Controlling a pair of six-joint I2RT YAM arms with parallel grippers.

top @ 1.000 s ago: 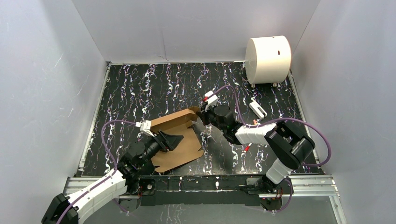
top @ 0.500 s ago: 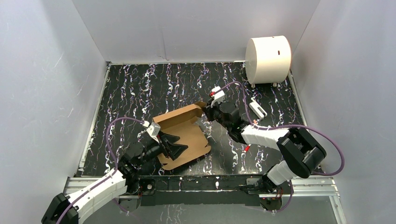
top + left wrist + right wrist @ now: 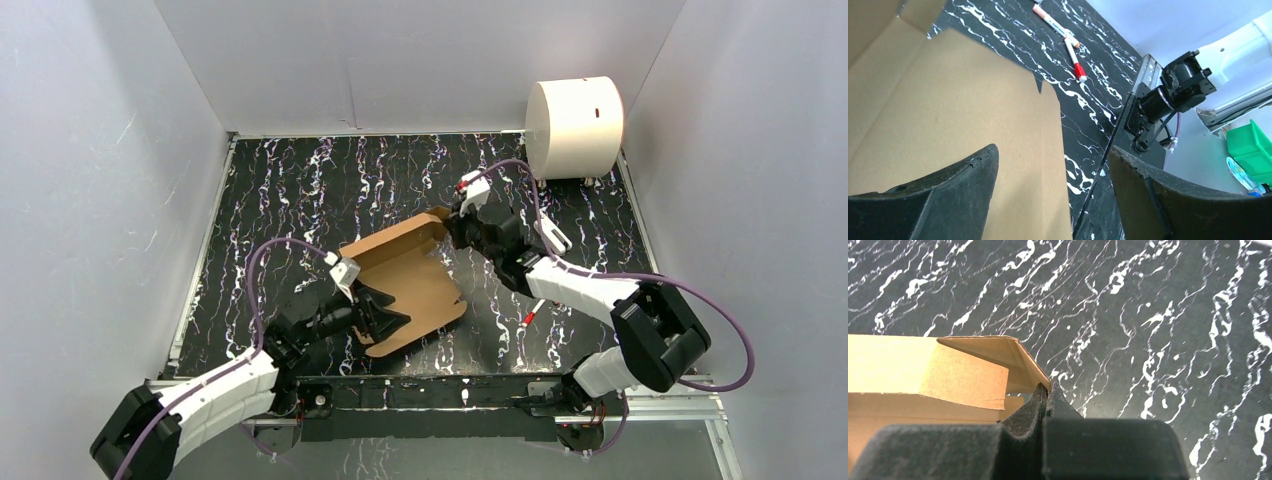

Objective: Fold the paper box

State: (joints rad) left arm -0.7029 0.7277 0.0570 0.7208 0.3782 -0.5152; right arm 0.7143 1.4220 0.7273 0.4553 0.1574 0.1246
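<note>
One plain brown paper box (image 3: 412,285) of thin cardboard, notched and creased. Is held up over the near middle of the black, white-veined table (image 3: 290,190), with the main panel tilted and the far flap standing up along the far edge. Is pinched at the far right corner of that raised flap by the black two-finger right gripper (image 3: 1045,390), jaws closed tight on the cardboard edge. Meets the black two-finger left gripper (image 3: 1053,150) at the near side: jaws spread wide, gripping nothing, one finger (image 3: 948,190) above the brown panel and the other out past the panel's side edge, over the table. Shares the scene with a red-tipped white marker (image 3: 1075,62) near the box's right side and a large white cylinder (image 3: 574,127) on its side at the far right corner, well apart.
</note>
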